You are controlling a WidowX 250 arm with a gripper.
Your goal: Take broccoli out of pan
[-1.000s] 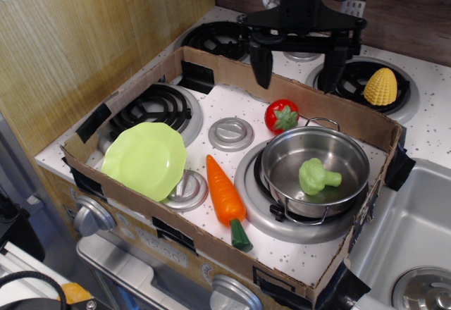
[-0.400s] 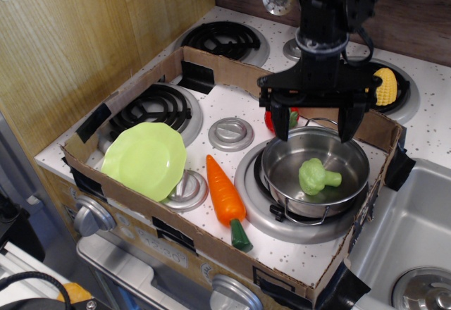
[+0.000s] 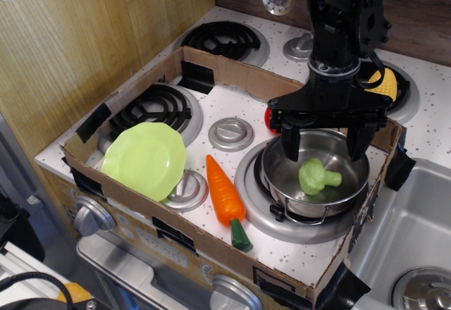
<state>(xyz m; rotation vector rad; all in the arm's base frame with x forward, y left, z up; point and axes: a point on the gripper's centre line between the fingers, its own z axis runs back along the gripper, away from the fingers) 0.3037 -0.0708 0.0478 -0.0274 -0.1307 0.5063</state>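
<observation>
The light-green broccoli (image 3: 318, 176) lies on its side inside the shiny steel pan (image 3: 282, 176), which stands on the front right burner inside the cardboard box. My gripper (image 3: 323, 146) is open, its two black fingers spread wide and hanging inside the pan's rim, just above and behind the broccoli. One finger (image 3: 289, 143) is near the pan's left wall, the other near its right wall. The fingers do not touch the broccoli.
A red tomato (image 3: 270, 118) sits half hidden behind my gripper. An orange carrot (image 3: 226, 199) lies left of the pan. A light-green plate (image 3: 144, 159) leans at the front left. A yellow corn (image 3: 381, 83) is on the back right burner. Cardboard walls (image 3: 211, 237) ring the stove.
My gripper has come down and forward from above the box's back wall to the pan, staying open. The fingers now reach inside the pan's rim. The broccoli has not moved.
</observation>
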